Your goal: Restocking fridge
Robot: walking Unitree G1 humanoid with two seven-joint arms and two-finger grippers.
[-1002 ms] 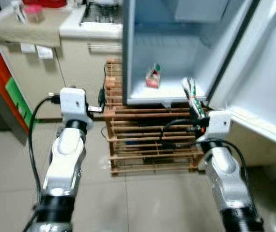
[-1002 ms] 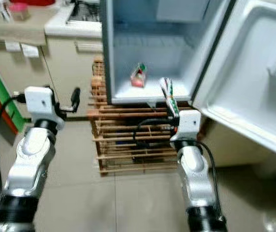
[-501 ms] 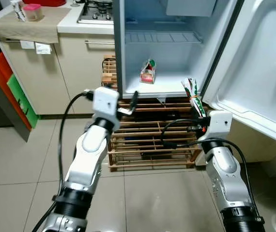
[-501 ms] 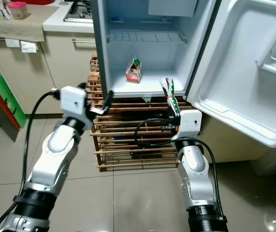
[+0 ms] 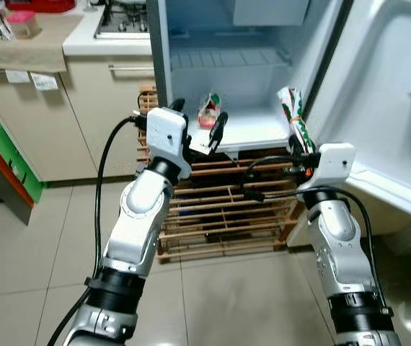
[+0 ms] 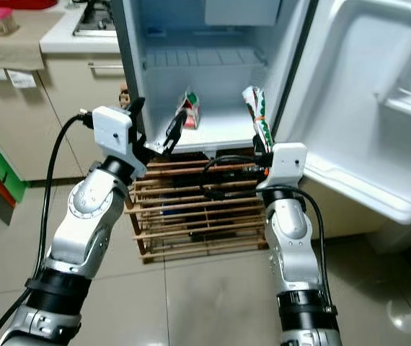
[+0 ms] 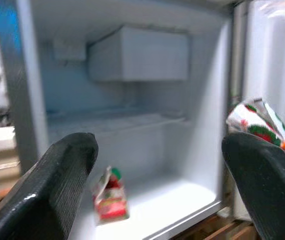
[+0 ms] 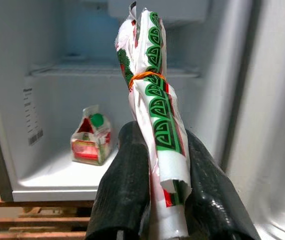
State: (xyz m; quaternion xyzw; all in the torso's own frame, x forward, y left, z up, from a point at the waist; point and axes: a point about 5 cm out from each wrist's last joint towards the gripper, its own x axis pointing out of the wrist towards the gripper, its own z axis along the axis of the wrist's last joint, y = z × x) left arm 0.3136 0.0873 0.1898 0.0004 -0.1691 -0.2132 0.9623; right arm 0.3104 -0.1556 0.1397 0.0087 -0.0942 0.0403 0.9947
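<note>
Your right gripper [image 8: 155, 200] is clamped on the lower end of a long wrapped packet [image 8: 152, 110], held upright just in front of the open fridge [image 5: 191, 79]. It looks light and soft — crinkly plastic, twisted and cinched with an orange band near the top — so I'd guess it flops if you tilt it fast. That low hold seems okay, but nearer the band might wobble less.

Your left gripper [image 5: 200, 128] has its fingers spread wide with nothing in them, hovering at the fridge's front edge. The small carton [image 5: 208, 112] already stands on the fridge floor — give it room when you set the packet in.
</note>
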